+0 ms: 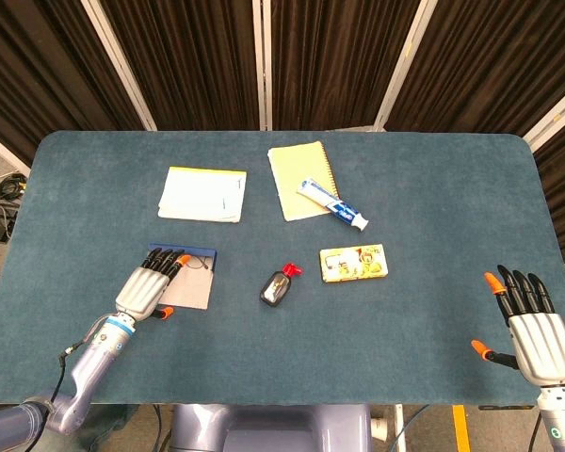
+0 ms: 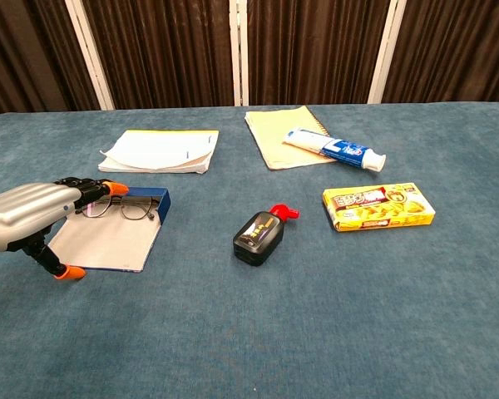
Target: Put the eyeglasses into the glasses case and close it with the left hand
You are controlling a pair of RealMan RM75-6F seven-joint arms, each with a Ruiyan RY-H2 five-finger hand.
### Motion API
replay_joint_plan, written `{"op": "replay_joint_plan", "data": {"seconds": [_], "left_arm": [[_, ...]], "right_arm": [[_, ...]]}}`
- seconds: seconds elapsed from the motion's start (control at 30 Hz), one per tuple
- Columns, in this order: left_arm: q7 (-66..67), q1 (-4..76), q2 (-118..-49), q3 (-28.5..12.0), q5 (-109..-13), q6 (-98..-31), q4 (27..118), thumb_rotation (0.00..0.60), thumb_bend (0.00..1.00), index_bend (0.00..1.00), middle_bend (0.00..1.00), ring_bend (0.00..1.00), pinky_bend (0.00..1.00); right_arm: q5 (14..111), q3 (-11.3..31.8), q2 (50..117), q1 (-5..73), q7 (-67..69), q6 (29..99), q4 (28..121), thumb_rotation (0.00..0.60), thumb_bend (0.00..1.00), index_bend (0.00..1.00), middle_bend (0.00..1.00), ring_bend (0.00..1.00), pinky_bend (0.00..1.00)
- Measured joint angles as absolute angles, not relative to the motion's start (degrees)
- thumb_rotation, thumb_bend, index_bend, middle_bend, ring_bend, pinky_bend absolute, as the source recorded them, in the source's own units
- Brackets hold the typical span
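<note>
A: Item one: the thin-rimmed dark eyeglasses (image 2: pixel 116 207). Where are they lying?

B: They are already sitting in the open blue glasses case with the pale grey lining (image 2: pixel 108 239), up against its raised blue back wall, towards the worktop's front left corner. So I am judging the step in hand to be the closing.

A: Item two: the left hand (image 2: pixel 29 218). What is it doing?

B: It is hovering over the left side of the case, fingers (image 1: pixel 172 260) stretched forward and slightly apart, gripping nothing. The orange fingertips are reaching about as far as the eyeglasses; whether they are touching them, I cannot tell. The thumb is pointing down beside the case's near left corner.

A: How is the closing best being handled?

B: By hooking the fingers behind the flap that is meant to fold, then sweeping it over steadily. The case is light and may be sliding on the blue felt worktop (image 1: pixel 405 198), so pressing down while folding is helping. The temples should be lying flat first, or the flap will be catching on them.

A: Item three: the right hand (image 1: pixel 537 330)?

B: It is held up above the front right corner, fingers spread, idle and holding nothing, well apart from the case.
</note>
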State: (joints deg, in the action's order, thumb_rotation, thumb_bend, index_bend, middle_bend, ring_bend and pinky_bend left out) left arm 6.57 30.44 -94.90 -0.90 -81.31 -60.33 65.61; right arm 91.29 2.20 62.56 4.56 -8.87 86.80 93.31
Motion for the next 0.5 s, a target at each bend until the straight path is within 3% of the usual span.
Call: {"op": "replay_joint_plan", "data": {"seconds": [0.5], "left_arm": [[7.3,30.8,-95.5,-1.4,-81.3,-59.8,64.8,0.600,0.21,0.00,0.00,0.00,0.00]], "right_arm": [[91.3,2.2,62.5,4.6,-8.8,86.8,93.2,0.600,0.00,0.00,0.00,0.00,0.00]]}}
